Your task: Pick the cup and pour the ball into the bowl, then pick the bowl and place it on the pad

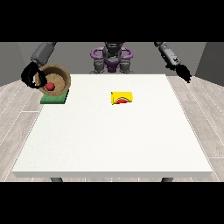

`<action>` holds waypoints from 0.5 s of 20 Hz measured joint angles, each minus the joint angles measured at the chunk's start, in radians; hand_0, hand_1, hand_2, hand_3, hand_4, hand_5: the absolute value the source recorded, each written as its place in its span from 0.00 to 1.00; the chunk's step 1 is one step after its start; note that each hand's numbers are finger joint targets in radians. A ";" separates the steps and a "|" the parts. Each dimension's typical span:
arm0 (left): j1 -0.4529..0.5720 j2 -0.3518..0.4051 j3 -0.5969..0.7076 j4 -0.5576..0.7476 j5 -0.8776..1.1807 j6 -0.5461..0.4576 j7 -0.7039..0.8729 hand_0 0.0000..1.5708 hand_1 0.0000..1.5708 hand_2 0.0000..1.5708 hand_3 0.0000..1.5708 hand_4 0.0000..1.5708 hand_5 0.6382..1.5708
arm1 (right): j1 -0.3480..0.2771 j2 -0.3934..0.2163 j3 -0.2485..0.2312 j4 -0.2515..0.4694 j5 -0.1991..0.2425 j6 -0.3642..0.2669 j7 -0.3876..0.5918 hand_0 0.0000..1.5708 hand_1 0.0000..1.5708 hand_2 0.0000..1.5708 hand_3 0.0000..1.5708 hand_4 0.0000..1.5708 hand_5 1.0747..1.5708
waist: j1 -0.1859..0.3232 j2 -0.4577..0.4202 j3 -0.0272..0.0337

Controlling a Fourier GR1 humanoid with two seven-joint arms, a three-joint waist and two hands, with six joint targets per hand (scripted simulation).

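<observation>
Upper left of the frame: the robot hand at the view's left [33,75] has its black fingers curled round the rim of the round brown wooden bowl [58,74], tilted toward the camera over the flat green square pad [53,99], small red ball [50,86] inside. Whether the bowl touches the pad is unclear. The yellow cup [122,98] lies sideways mid-counter [113,144]. At upper right, the other robot hand [183,71] hangs off the counter, holding nothing; its finger spread I cannot tell.

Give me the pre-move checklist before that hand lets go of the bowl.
1. Ball inside the bowl: ok.
2. Bowl over the green pad: ok.
3. Bowl sitting level on the pad: not ok, it tilts toward the camera.
4. Robot hand at the view's left curled on the bowl's rim: ok.
5. Cup out of the way, lying on its side mid-table: ok.
6. Robot hand at the view's right away from everything: ok.
</observation>
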 measured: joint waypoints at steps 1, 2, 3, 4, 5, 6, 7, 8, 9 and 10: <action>-0.002 0.005 0.008 -0.016 0.012 -0.006 -0.002 0.00 0.00 0.00 0.00 0.56 0.57 | -0.009 0.007 -0.019 0.035 -0.004 -0.023 -0.029 1.00 1.00 1.00 1.00 0.84 0.96 | 0.006 0.020 0.0005; 0.000 0.023 0.022 -0.025 0.028 -0.025 -0.007 0.00 0.00 0.00 0.00 0.57 0.57 | -0.008 0.020 -0.034 0.063 -0.010 -0.046 -0.055 1.00 1.00 1.00 1.00 0.84 0.97 | 0.010 0.036 0.0006; 0.002 0.035 0.032 -0.038 0.042 -0.039 -0.007 0.00 0.00 0.00 0.00 0.57 0.58 | -0.018 0.026 -0.052 0.096 -0.019 -0.058 -0.082 1.00 1.00 1.00 1.00 0.84 0.97 | 0.015 0.055 0.0009; 0.008 0.045 0.042 -0.044 0.054 -0.050 -0.015 0.00 0.00 0.00 0.00 0.57 0.59 | -0.022 0.029 -0.069 0.122 -0.028 -0.068 -0.109 1.00 1.00 1.00 1.00 0.78 0.95 | 0.013 0.071 -0.0006; 0.021 0.038 0.043 -0.057 0.057 -0.048 -0.020 0.00 0.00 0.00 0.00 0.56 0.59 | -0.030 0.037 -0.088 0.148 -0.044 -0.069 -0.124 1.00 1.00 1.00 0.95 0.64 0.76 | 0.013 0.076 -0.0015; 0.028 0.042 0.051 -0.064 0.065 -0.052 -0.024 0.00 0.00 0.00 0.00 0.56 0.59 | -0.036 0.045 -0.109 0.170 -0.066 -0.064 -0.133 1.00 1.00 1.00 0.75 0.56 0.67 | 0.010 0.082 -0.0028; 0.029 0.048 0.063 -0.068 0.077 -0.056 -0.024 0.00 0.00 0.00 0.00 0.55 0.58 | -0.044 0.051 -0.128 0.189 -0.086 -0.057 -0.145 1.00 1.00 1.00 0.72 0.51 0.63 | 0.004 0.090 -0.0032; 0.035 0.050 0.065 -0.069 0.080 -0.058 -0.023 0.00 0.00 0.00 0.00 0.55 0.56 | -0.051 0.060 -0.139 0.205 -0.099 -0.051 -0.143 1.00 1.00 1.00 0.81 0.47 0.63 | 0.001 0.085 -0.0039; 0.039 0.058 0.068 -0.080 0.087 -0.067 -0.016 0.00 0.00 0.00 0.00 0.55 0.57 | -0.061 0.066 -0.156 0.226 -0.116 -0.044 -0.148 1.00 1.00 1.00 0.80 0.40 0.61 | 0.001 0.088 -0.0044; 0.045 0.059 0.073 -0.085 0.091 -0.065 -0.014 0.00 0.00 0.00 0.00 0.55 0.56 | -0.071 0.075 -0.176 0.242 -0.140 -0.030 -0.147 1.00 1.00 1.00 0.83 0.23 0.65 | -0.005 0.087 -0.0044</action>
